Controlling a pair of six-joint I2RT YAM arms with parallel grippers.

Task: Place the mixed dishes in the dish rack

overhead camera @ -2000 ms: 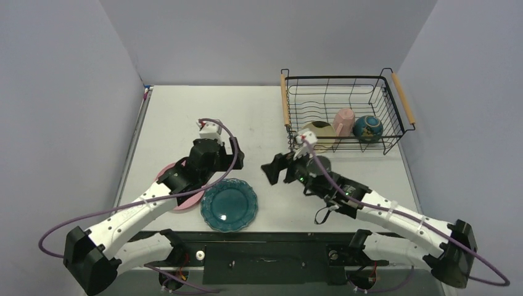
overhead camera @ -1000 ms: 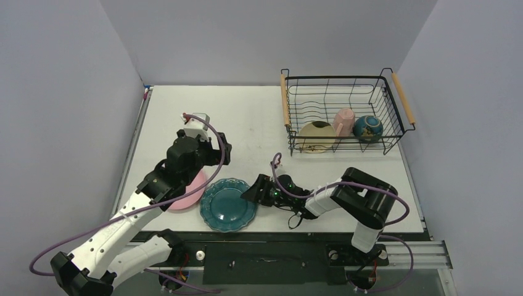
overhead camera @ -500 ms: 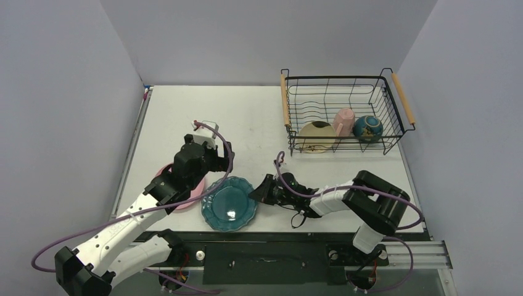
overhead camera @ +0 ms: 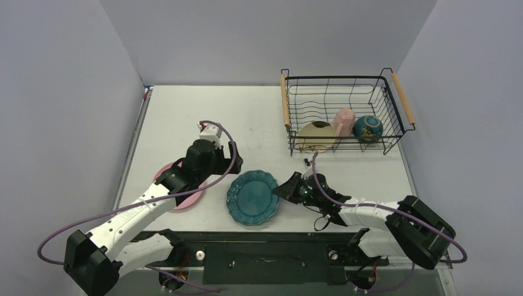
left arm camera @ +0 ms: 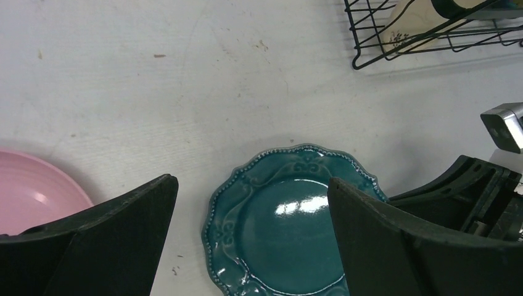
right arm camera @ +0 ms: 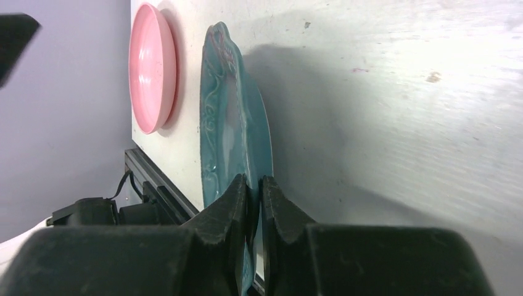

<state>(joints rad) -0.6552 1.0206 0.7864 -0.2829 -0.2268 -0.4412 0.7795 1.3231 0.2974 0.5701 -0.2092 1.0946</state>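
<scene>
The teal scalloped plate [overhead camera: 251,197] lies near the table's front edge. My right gripper [overhead camera: 286,189] is shut on its right rim. In the right wrist view both fingers pinch the teal plate's [right arm camera: 237,123] edge at my right gripper [right arm camera: 254,188], and that side looks slightly raised. The pink round plate [overhead camera: 187,198] lies to the left, partly under my left arm. My left gripper [left arm camera: 251,180] hangs open above the table, between the pink plate [left arm camera: 31,192] and the teal plate [left arm camera: 290,228], holding nothing.
The dish rack [overhead camera: 284,98] stands at the back right. It holds a cream dish [overhead camera: 316,135], a pink cup [overhead camera: 343,121] and a dark-teal bowl [overhead camera: 368,128]. In the left wrist view the rack's near corner [left arm camera: 370,37] is at the top right.
My right gripper has shut on the teal plate's rim and drawn the plate to the right. My left arm is about where it was and stays open.
</scene>
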